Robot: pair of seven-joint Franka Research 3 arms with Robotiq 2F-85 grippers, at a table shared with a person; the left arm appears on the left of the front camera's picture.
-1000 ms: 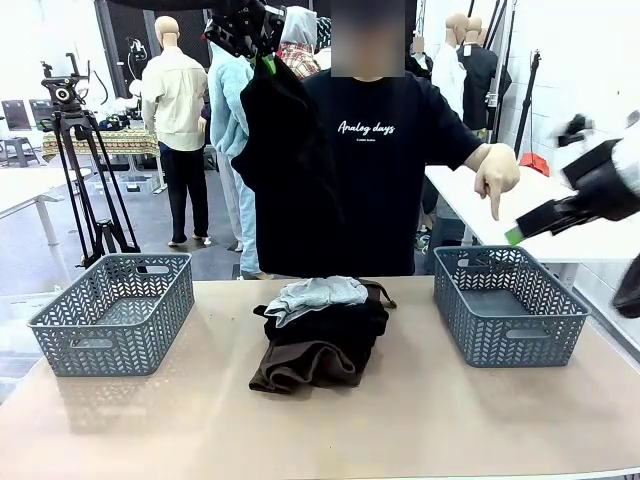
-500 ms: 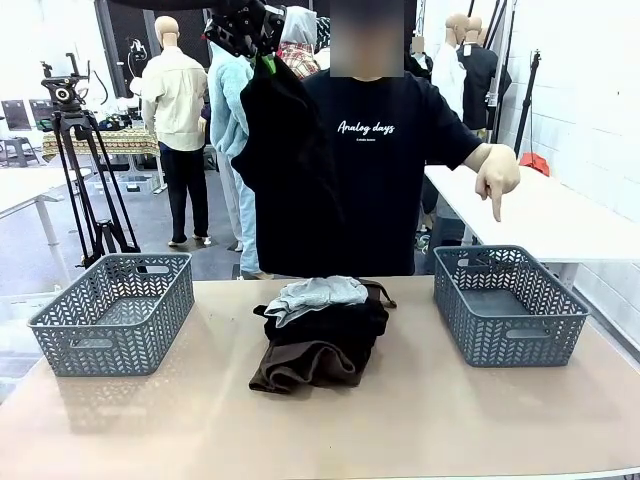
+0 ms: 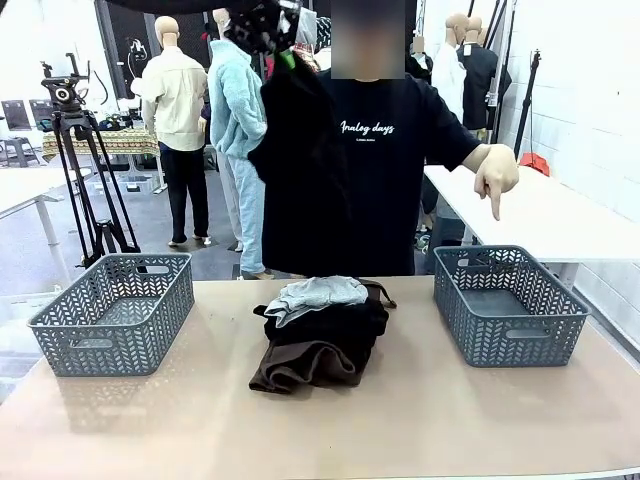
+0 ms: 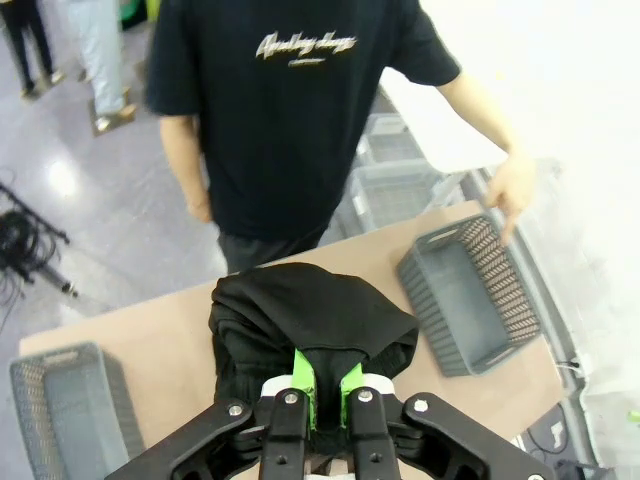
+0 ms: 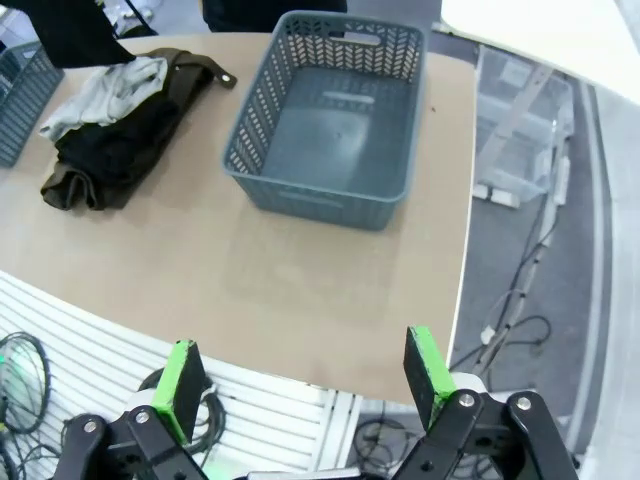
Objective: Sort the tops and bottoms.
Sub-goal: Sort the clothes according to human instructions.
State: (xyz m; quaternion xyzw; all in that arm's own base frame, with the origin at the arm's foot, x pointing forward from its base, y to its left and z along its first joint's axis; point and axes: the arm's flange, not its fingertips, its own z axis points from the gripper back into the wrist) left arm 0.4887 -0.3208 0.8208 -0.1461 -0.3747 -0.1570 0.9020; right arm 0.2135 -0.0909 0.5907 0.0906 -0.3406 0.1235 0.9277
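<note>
High above the table's far edge, my left gripper (image 3: 286, 58) is shut on a plain black garment (image 3: 300, 170) that hangs down in front of the person. In the left wrist view the green fingers (image 4: 303, 380) of the left gripper (image 4: 327, 388) pinch the bunched black garment (image 4: 310, 320). A pile lies at mid-table: a pale grey-blue garment (image 3: 316, 293) on top, a black one (image 3: 330, 325) under it, a dark brown one (image 3: 300, 367) at the bottom. My right gripper (image 5: 303, 375) is open and holds nothing, off the table's right end.
A grey lattice basket (image 3: 115, 312) stands at the table's left, another (image 3: 510, 305) at the right; the right basket (image 5: 335, 120) has nothing in it. The person's hand (image 3: 497, 175) points down at the right basket. A tripod (image 3: 80, 150) stands behind at left.
My left gripper has carried the hanging black garment a little to the right. The right arm, at the picture's right edge a second ago, has left the front view.
</note>
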